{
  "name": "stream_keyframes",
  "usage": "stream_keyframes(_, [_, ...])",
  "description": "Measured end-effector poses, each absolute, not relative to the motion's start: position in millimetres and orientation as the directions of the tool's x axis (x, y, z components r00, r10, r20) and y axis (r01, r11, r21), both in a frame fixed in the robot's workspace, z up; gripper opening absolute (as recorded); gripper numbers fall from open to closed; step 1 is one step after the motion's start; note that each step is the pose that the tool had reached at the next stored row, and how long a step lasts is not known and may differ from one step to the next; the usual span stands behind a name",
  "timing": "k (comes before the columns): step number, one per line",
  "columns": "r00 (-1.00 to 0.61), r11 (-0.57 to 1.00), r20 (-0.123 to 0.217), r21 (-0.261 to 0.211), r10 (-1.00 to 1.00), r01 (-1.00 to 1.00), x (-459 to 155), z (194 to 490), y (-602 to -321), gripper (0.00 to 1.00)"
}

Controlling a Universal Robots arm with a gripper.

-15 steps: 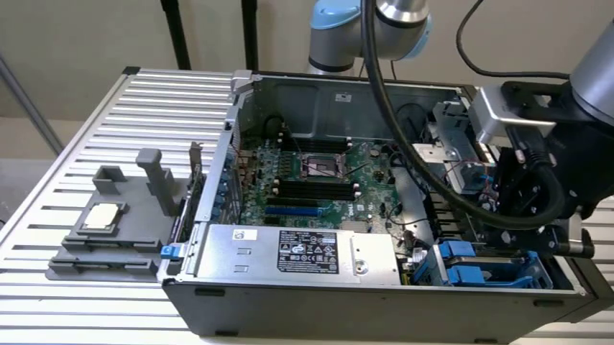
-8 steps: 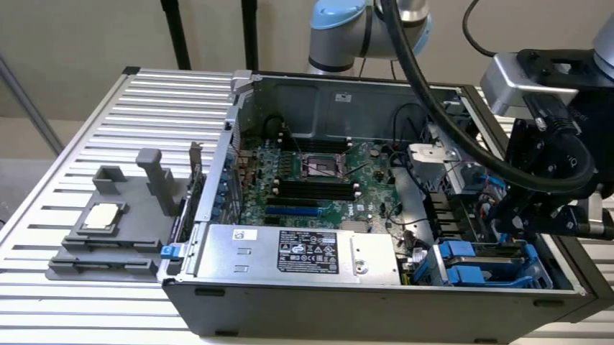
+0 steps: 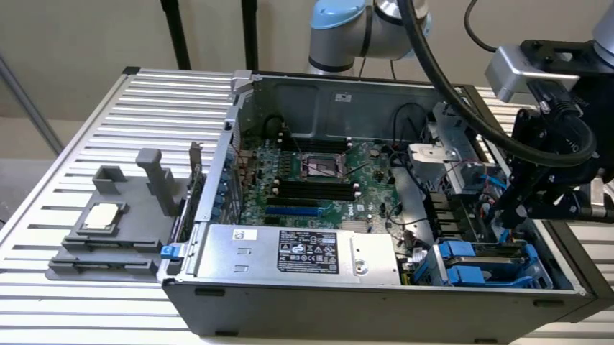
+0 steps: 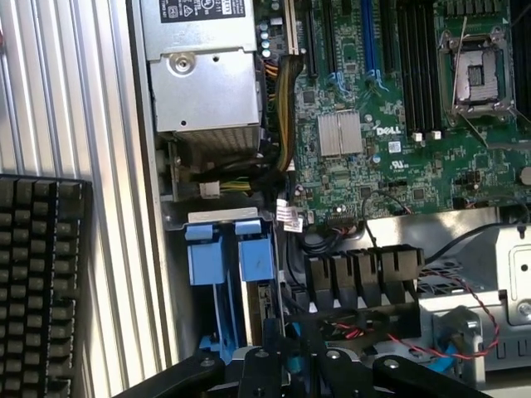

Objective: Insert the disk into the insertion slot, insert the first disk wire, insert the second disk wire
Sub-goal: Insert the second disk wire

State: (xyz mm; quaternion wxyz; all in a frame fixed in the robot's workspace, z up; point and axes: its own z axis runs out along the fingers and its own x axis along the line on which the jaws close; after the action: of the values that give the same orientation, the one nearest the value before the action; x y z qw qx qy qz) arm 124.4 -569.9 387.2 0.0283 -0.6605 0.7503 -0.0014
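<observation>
One open computer case point(image 3: 384, 287) is lying on the slatted metal table point(image 3: 144, 108), its upper walls standing clear and the table running bare along the exterior view's left beyond a grey fixture point(image 3: 111, 230). Inside, one green motherboard point(image 3: 317, 180) is showing "DELL" in white in the wrist view point(image 4: 388, 131). One silver power-supply box point(image 3: 298, 251) is wearing a black label whose small print I cannot read. One grey-blue insertion slot point(image 3: 489, 262) is sitting in the case's near corner on the exterior view's right, two bright blue latch tabs point(image 4: 228, 253) showing on it; whether the disk is sitting inside I cannot tell. One gripper point(image 3: 507, 215) is hanging just above that slot, close to the case's right wall, with little free room around it. Its jaws are standing narrowly apart on something blue point(image 4: 290, 365), though what it is I cannot tell.
</observation>
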Motion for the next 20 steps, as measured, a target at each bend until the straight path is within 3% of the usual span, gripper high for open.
stream_keyframes(20, [-0.125, 0.124, 0.012, -0.041, -0.992, -0.991, 128, 374, -560, 0.25])
